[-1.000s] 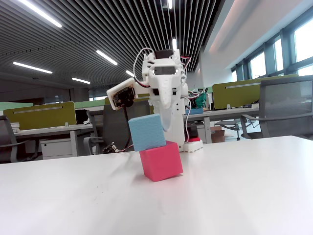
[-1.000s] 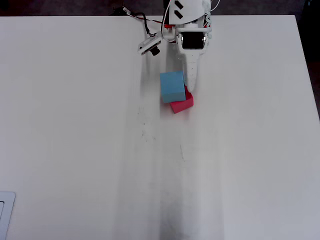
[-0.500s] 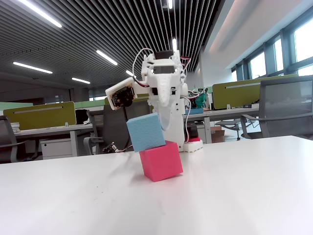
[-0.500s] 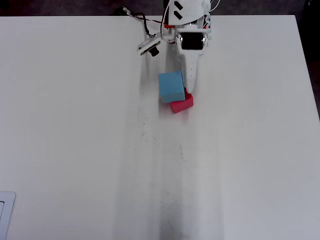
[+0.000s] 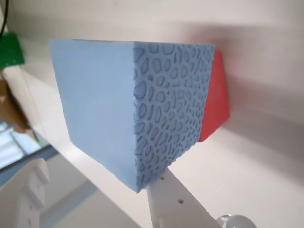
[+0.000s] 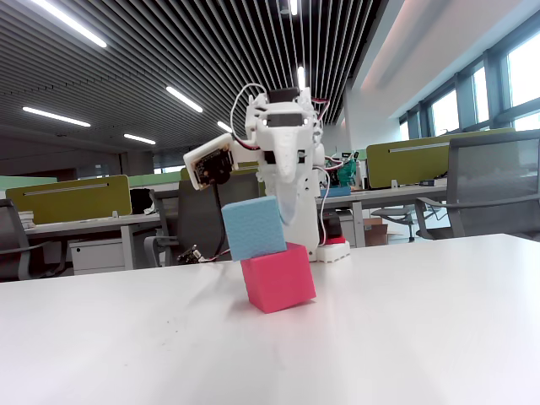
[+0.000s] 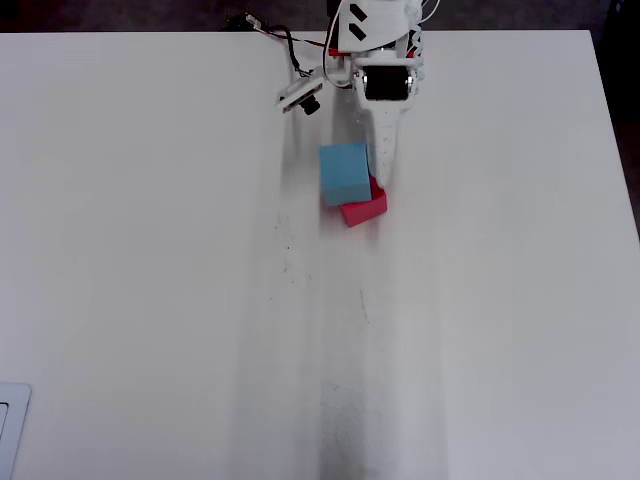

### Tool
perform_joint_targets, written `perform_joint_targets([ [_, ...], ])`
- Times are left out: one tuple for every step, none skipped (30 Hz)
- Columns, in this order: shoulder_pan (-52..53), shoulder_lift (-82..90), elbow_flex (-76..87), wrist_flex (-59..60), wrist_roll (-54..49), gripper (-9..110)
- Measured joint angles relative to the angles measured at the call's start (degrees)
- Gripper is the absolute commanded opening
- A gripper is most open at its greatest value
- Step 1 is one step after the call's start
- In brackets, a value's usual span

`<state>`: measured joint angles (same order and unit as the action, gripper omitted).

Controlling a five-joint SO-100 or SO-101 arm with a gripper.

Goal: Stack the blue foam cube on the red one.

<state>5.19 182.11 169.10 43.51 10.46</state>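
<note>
Pincer (image 6: 268,221) grips blue foam cube (image 6: 254,228), overhanging left atop red one (image 6: 278,277), frame centre; shift right before releasing.

The arm (image 6: 283,169) is showing off a white plastic shell, chunky and angular, tapering into a long white finger (image 7: 383,155). A dark rectangular panel (image 7: 383,86) is sitting in its upper housing. White and red cables (image 6: 245,105) are looping over the top. A small camera module (image 6: 209,165), white-cased with a dark lens, is jutting off one side. The base (image 6: 332,246) is showing a red-and-white block.
</note>
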Motion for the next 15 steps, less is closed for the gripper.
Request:
perform_joint_targets([
  [-0.4, 0.0, 0.0, 0.4, 0.0, 24],
  [-0.8, 0.0, 0.0, 0.8, 0.0, 24],
  [-0.9, 0.0, 0.0, 1.0, 0.0, 24],
  [-1.0, 0.0, 0.0, 1.0, 0.0, 24],
  [-1.1, 0.0, 0.0, 1.1, 0.0, 24],
  [-1.1, 0.0, 0.0, 1.1, 0.0, 24],
  [-1.1, 0.0, 0.0, 1.1, 0.0, 24],
  [-1.1, 0.0, 0.0, 1.1, 0.0, 24],
  [-1.1, 0.0, 0.0, 0.6, 0.0, 24],
  [-1.1, 0.0, 0.0, 0.5, 0.0, 24],
  [-1.2, 0.0, 0.0, 0.4, 0.0, 24],
  [-1.3, 0.0, 0.0, 0.0, 0.0, 24],
  [-1.5, 0.0, 0.0, -0.4, 0.0, 24],
  [-1.7, 0.0, 0.0, -0.7, 0.0, 24],
  [-1.7, 0.0, 0.0, -1.0, 0.0, 24],
])
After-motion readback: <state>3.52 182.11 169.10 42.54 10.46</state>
